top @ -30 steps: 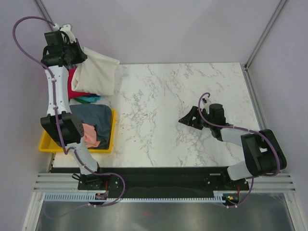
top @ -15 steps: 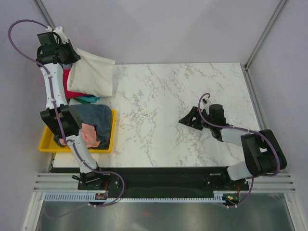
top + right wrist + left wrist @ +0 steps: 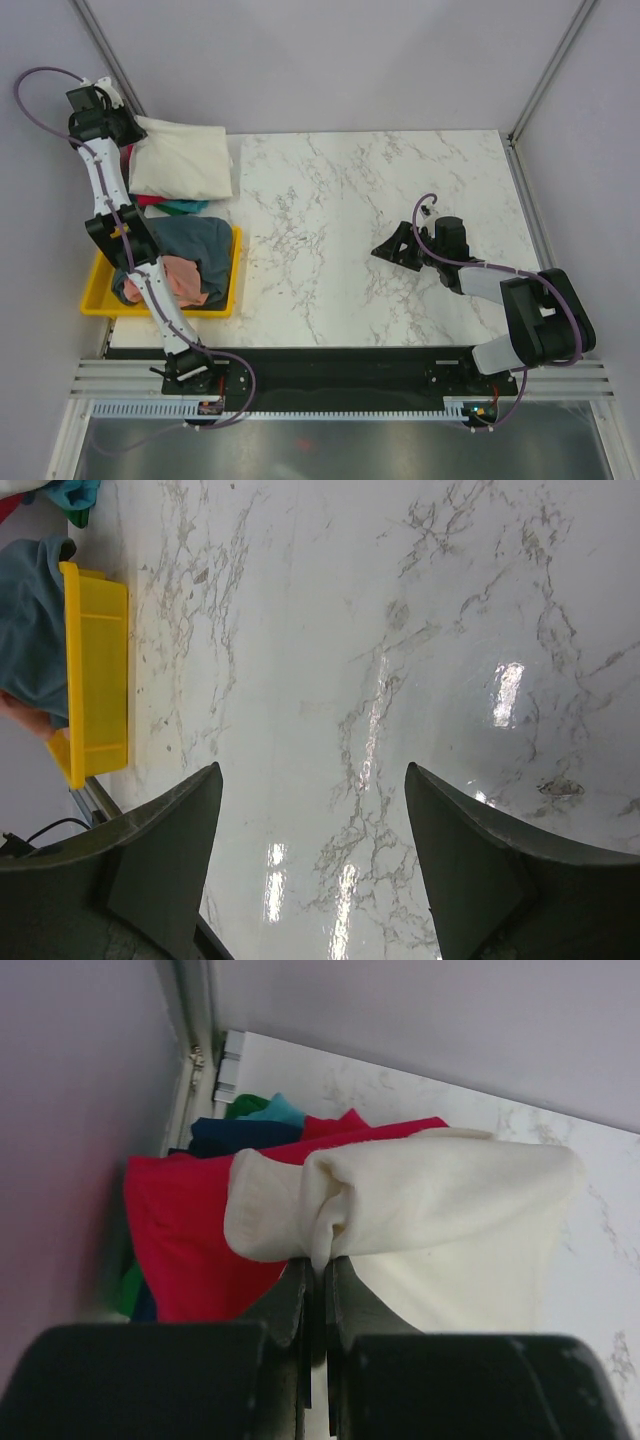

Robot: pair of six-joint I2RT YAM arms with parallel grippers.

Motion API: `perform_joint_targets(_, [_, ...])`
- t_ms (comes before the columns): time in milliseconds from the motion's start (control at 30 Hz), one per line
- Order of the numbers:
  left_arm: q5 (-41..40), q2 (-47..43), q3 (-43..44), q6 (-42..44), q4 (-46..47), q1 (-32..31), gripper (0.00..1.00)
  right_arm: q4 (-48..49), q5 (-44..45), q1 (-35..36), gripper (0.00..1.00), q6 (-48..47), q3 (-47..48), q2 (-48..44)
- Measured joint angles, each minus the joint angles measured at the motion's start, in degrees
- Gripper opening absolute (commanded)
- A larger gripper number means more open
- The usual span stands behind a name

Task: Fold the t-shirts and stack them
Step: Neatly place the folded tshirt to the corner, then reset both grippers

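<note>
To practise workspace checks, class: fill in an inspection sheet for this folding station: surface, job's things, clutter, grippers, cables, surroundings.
Surface: white marble table.
Job's things: cream-white t-shirt lifted at far left corner; red t-shirt and teal t-shirt below it; slate grey-blue t-shirt and salmon pink t-shirt in yellow tray.
Clutter: nothing seen.
Grippers: left gripper shut on the cream-white t-shirt; right gripper open, empty.
Cables: purple cable looping along each arm.
Surroundings: grey walls, metal frame posts.
</note>
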Motion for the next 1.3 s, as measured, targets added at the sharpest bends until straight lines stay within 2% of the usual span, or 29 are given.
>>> perform_joint_targets(100, [-0.3,2.1,0.6,0.0,2.3,2.0,0.04,0.0,0.0,0.0,0.81,0.0,0.0,0.0])
perform_joint_targets(167, [-0.8,3.3,0.6,0.0,4.1,3.0,0.11,0.0,0.0,0.0,0.81,0.0,0.0,0.0])
perform_joint_targets(267, [-2.9,4.4,0.3,0.0,7.5,3.4,0.09,0.0,0.0,0.0,0.81,0.0,0.0,0.1])
perform_joint_targets(300, [-3.9,4.5,-0.1,0.0,8.8,3.4,0.13,0.0,0.0,0.0,0.81,0.0,0.0,0.1])
perform_joint_targets(333, [-4.9,4.5,-0.9,0.0,10.6,3.3,0.33,0.0,0.0,0.0,0.81,0.0,0.0,0.2])
perform_joint_targets(400, [-7.4,4.6,-1.9,0.1,13.4,3.0,0.50,0.0,-0.1,0.0,0.81,0.0,0.0,0.3])
perform_joint_targets(433, [-8.7,4.7,-2.3,0.1,14.8,2.8,0.64,0.0,-0.1,0.0,0.81,0.0,0.0,0.3])
perform_joint_targets(500, [-12.0,4.7,-2.9,0.1,16.8,2.5,0.69,0.0,-0.1,0.0,0.81,0.0,0.0,0.5])
perform_joint_targets(700, [-20.7,2.9,-6.0,-1.3,18.7,0.5,0.72,0.5,-0.1,0.0,0.81,0.0,0.0,0.6])
perform_joint_targets(967, [-33.2,-11.0,-14.1,-2.0,19.5,-4.4,0.72,1.3,-0.1,0.0,0.81,0.0,0.0,0.6])
perform_joint_targets(1033, [-33.9,-15.0,-16.8,-2.1,20.9,-7.0,0.70,1.4,-0.1,0.0,0.81,0.0,-0.1,0.6])
perform_joint_targets(1167, [-30.2,-23.5,-26.3,-4.6,22.3,-11.5,0.70,2.3,-0.1,0.0,0.81,0.1,-0.5,0.6])
perform_joint_targets(1300, [-28.0,-28.5,-35.4,-9.1,21.8,-14.4,0.71,2.6,-0.1,0.0,0.81,0.1,-0.7,0.5])
